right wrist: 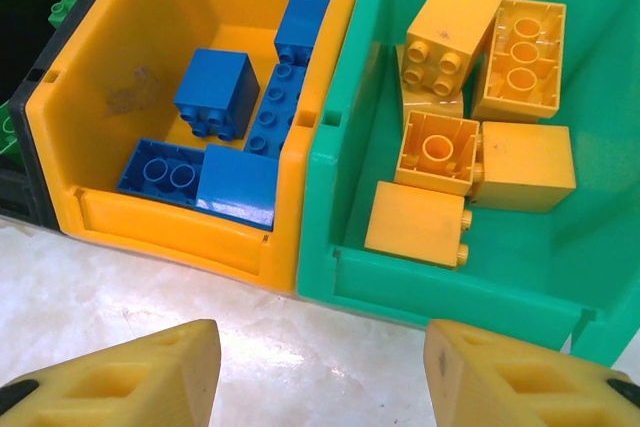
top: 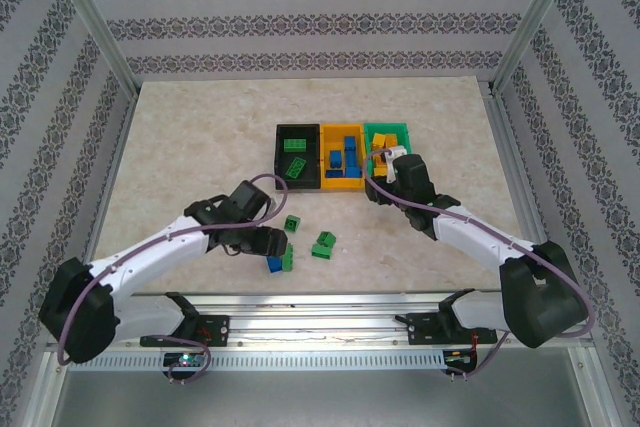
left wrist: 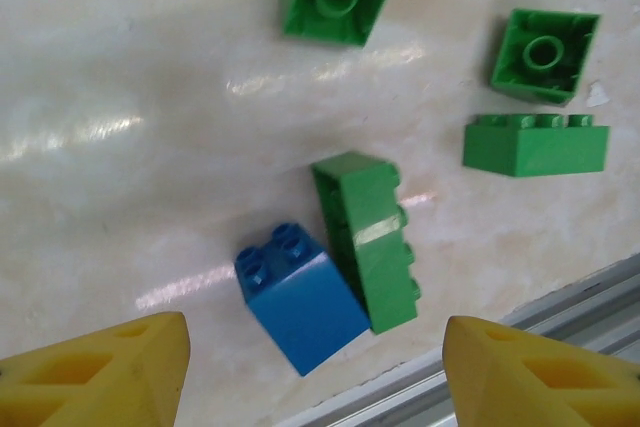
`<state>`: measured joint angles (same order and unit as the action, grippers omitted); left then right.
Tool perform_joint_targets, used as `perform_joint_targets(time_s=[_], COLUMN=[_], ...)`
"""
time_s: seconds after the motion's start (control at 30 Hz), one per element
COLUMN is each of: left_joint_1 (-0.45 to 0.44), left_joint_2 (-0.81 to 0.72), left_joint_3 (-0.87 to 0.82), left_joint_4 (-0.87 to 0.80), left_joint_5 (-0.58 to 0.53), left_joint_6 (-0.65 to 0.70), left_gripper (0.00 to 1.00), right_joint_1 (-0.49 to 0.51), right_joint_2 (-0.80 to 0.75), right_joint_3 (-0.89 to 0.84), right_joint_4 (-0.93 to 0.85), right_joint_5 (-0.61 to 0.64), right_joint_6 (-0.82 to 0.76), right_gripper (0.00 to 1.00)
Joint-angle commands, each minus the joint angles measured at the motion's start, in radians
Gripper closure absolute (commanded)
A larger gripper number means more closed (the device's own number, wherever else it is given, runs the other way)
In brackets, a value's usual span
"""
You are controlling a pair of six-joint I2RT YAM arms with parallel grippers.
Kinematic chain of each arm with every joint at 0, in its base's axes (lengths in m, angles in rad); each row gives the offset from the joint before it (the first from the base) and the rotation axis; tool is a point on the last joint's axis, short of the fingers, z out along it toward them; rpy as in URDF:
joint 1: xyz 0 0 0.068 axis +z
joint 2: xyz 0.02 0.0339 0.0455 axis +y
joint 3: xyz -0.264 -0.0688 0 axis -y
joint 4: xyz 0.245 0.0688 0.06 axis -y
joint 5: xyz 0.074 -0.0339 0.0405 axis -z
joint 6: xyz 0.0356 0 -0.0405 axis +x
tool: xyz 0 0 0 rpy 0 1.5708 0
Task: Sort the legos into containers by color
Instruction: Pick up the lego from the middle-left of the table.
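Left tool, half-open and empty, hovers over the blue brick; next, grip it. Right tool open, empty.

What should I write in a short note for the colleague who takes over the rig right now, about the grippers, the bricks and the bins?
Left gripper: open, empty, over the loose blue brick near the front edge of the table.
Right gripper: open, empty, in front of the yellow-orange bin and the green bin.
Done: green bricks lie in the black bin, blue bricks in the yellow-orange bin, yellow bricks in the green bin.
Left to do: the loose blue brick and four loose green bricks are on the table; one green lies against the blue.
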<state>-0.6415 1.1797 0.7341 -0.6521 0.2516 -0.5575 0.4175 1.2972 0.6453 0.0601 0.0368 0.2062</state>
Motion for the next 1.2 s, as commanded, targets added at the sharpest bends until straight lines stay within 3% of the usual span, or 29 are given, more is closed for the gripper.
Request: perform_joint_targets(time_s=[0.0,0.2,0.6,0.83,1.17], left_joint_1=[-0.021,-0.043,-0.058,-0.058,-0.030], left_joint_2=[-0.033,0.045,0.165,0.152,0.101], left_joint_3=[-0.080,-0.119,-0.103,-0.054,0.099], left_joint_4=[0.068,0.183,0.184,0.164,0.121], left_joint_5=[0.008,-0.027,-0.054,-0.074,-0.177], left_joint_6=[-0.169,-0.237,-0.221,-0.167,-0.050], left_gripper=[0.33,0.34,0.36,0.61,0.70], right_joint_1=[0.019,0.030,0.040,0.045,0.049], right_joint_2=[0.015,0.013,0.006,0.007,-0.012], right_joint_3=[0.007,0.010,0.013,0.013,0.002], right_joint_4=[0.017,0.013,0.004,0.006,0.020], right_joint_5=[0.022,0.036,0.058,0.059,0.059], right_joint_6=[-0.011,-0.020,-0.035,-0.039,-0.030], right_gripper=[0.44,0.44,0.43,0.44,0.43])
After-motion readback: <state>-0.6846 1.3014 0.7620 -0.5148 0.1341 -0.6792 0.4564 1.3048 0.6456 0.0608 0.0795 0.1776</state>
